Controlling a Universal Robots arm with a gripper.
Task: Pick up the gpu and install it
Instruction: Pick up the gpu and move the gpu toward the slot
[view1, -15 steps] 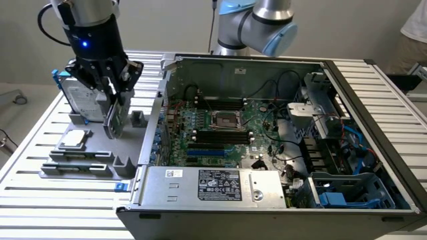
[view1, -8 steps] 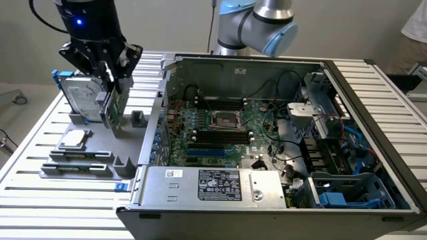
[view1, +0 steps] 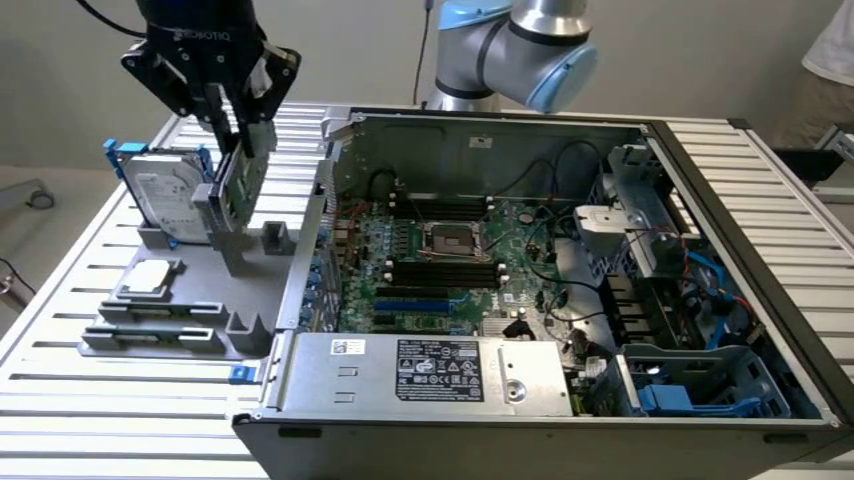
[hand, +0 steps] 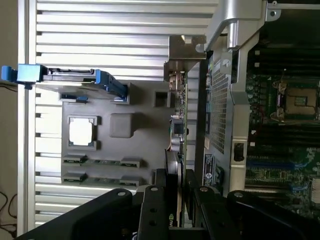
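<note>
Gpu (view1: 240, 188) held between hard drive (view1: 163, 195), case (view1: 324, 170).

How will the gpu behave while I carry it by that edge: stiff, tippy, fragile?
Probably stiff: the gpu is a thin flat board held upright without sagging. The jaws pinch one edge, so it may pivot if bumped. Likely fragile: bare green circuitry shows on one face, and the bracket adds weight at one end.

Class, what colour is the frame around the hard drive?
The frame is blue, clearest in the wrist view.
</note>
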